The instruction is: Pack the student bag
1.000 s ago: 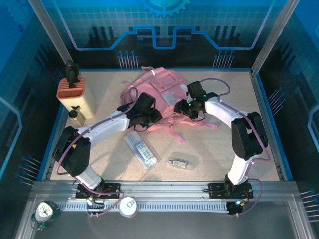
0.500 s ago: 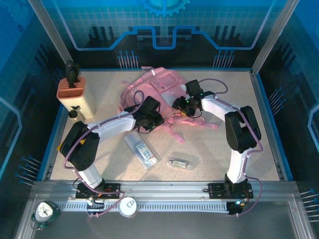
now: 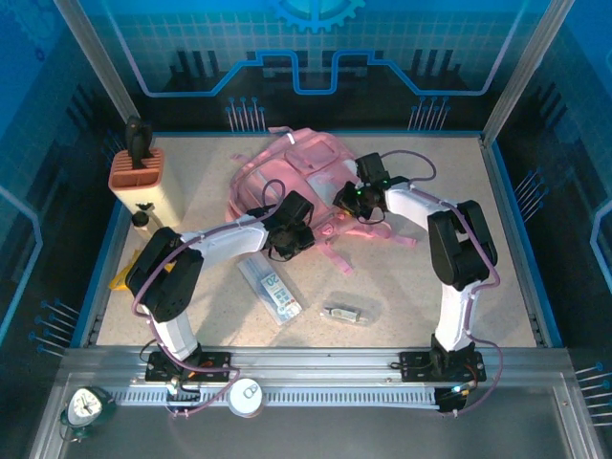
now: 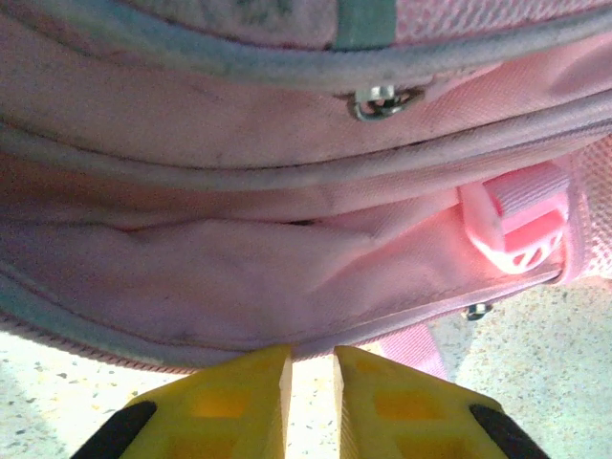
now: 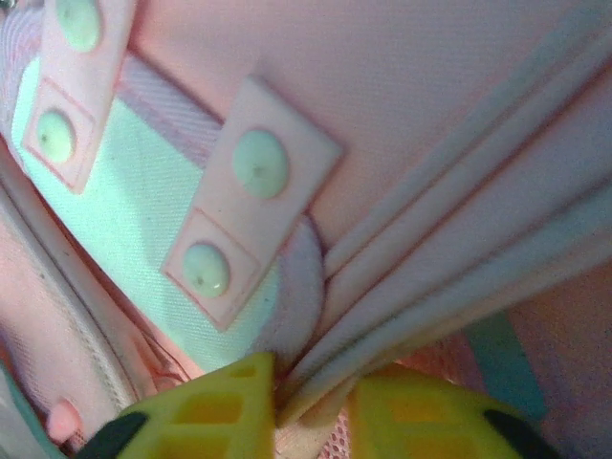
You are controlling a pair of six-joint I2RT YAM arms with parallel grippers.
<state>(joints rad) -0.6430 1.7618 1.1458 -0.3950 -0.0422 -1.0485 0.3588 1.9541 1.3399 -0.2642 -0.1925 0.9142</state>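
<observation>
The student bag (image 3: 287,164), pink with pale panels, lies at the back middle of the table, its straps (image 3: 368,234) trailing toward me. My left gripper (image 3: 287,236) is at the bag's near edge. In the left wrist view its yellow fingers (image 4: 234,397) stand a narrow slit apart, with the bag's bottom hem (image 4: 287,277) just beyond the tips of the left gripper (image 4: 313,356). My right gripper (image 3: 346,196) is on the bag's right side. Its jaws (image 5: 311,368) are closing on several piped folds of the pink fabric (image 5: 430,143).
An orange holder (image 3: 139,172) and a small bottle (image 3: 143,218) stand at the left. A blue-white packet (image 3: 273,290) and a small clear packet (image 3: 344,312) lie in front of the bag. A pink buckle (image 4: 512,225) sits right of my left fingers.
Both grippers have closed in on the bag. The left gripper slid right and nearer along its near edge, the right one moved back, and the bag's top now stands fuller.
</observation>
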